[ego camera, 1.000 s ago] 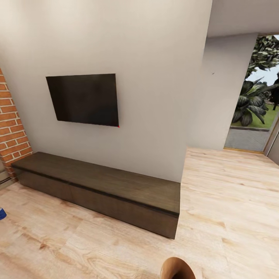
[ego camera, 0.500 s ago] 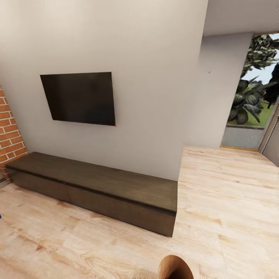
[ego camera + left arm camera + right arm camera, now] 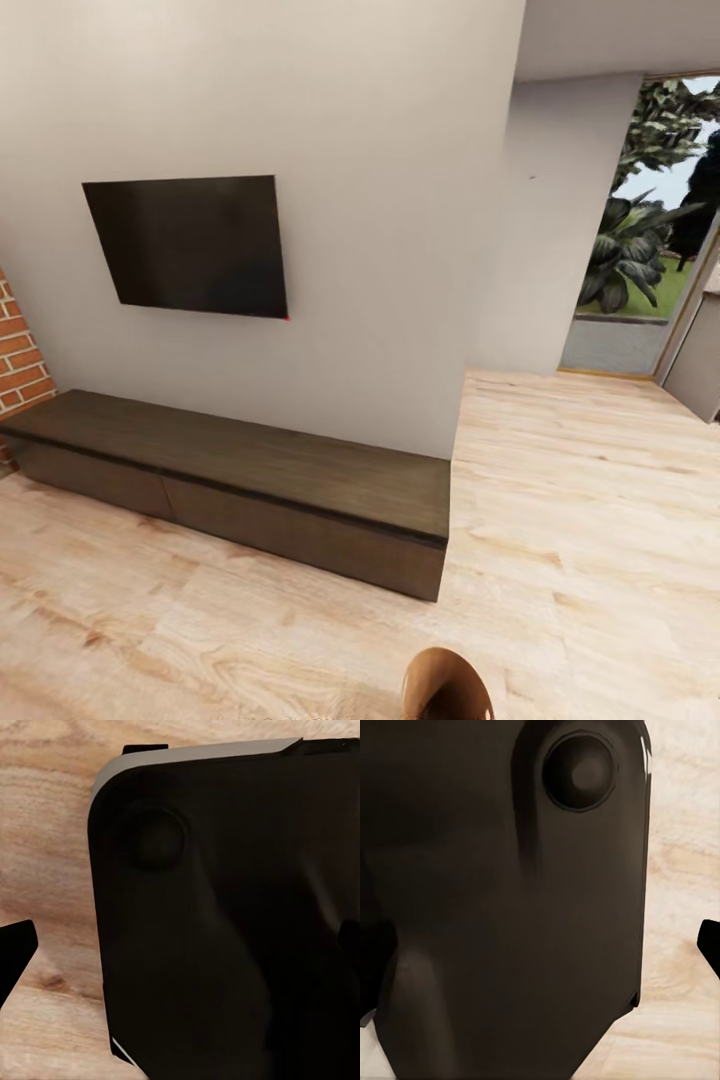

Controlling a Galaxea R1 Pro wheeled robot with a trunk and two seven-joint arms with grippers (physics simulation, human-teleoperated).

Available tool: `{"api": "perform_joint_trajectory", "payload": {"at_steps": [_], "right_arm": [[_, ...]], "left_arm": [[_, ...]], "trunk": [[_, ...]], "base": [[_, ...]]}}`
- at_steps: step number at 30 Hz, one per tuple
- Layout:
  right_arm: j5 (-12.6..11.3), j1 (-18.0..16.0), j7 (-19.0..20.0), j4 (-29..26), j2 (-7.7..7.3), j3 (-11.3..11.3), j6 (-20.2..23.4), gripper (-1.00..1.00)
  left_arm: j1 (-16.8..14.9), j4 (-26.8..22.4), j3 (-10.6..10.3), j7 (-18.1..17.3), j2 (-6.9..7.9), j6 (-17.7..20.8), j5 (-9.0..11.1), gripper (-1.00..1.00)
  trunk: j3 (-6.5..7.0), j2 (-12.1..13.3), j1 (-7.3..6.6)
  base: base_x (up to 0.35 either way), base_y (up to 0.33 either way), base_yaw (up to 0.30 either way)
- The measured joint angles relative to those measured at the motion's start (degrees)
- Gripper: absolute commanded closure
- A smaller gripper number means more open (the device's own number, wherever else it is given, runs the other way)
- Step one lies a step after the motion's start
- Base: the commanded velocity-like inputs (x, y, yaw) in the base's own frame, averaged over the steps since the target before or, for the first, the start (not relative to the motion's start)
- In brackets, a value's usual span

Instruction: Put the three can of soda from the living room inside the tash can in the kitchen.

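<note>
In the head view the tash can (image 3: 447,686) shows at six o'clock, at the bottom edge: a round copper-brown rim with a dark inside, its contents impossible to make out from here. It stands over the light wood plank floor (image 3: 590,520) of the living room. At nine to ten o'clock a black wall-mounted television (image 3: 188,244) hangs on the pale wall (image 3: 380,200), with no readable brand or writing. Below it, from eight o'clock toward the centre, runs a long low dark-wood TV cabinet (image 3: 250,490) with a bare top surface. A strip of red brick chimney (image 3: 15,360) shows at nine o'clock. At two o'clock an open doorway (image 3: 640,240) looks onto green plants. Both wrist views look onto dark robot housing over the plank floor; whether either end effector is spread or closed cannot be told.
</note>
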Motion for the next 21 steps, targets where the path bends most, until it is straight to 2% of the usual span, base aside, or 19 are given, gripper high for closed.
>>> {"api": "perform_joint_trajectory", "payload": {"at_steps": [8, 21], "right_arm": [[-0.01, 0.0, 0.0, 0.0, 0.0, 0.0, 0.04, -1.0], [-0.08, 0.0, -0.01, 0.01, 0.06, 0.0, 0.14, -1.0]], "left_arm": [[0.0, -0.03, -0.01, 0.0, 0.0, 0.0, -0.02, -1.0], [0.0, -0.11, 0.06, 0.0, 0.05, 0.0, -0.02, -1.0]], "trunk": [[-0.6, 0.0, 0.0], [-0.72, 0.0, 0.0]], "base": [[0.0, 0.0, -0.005], [0.0, 0.0, 0.0]]}}
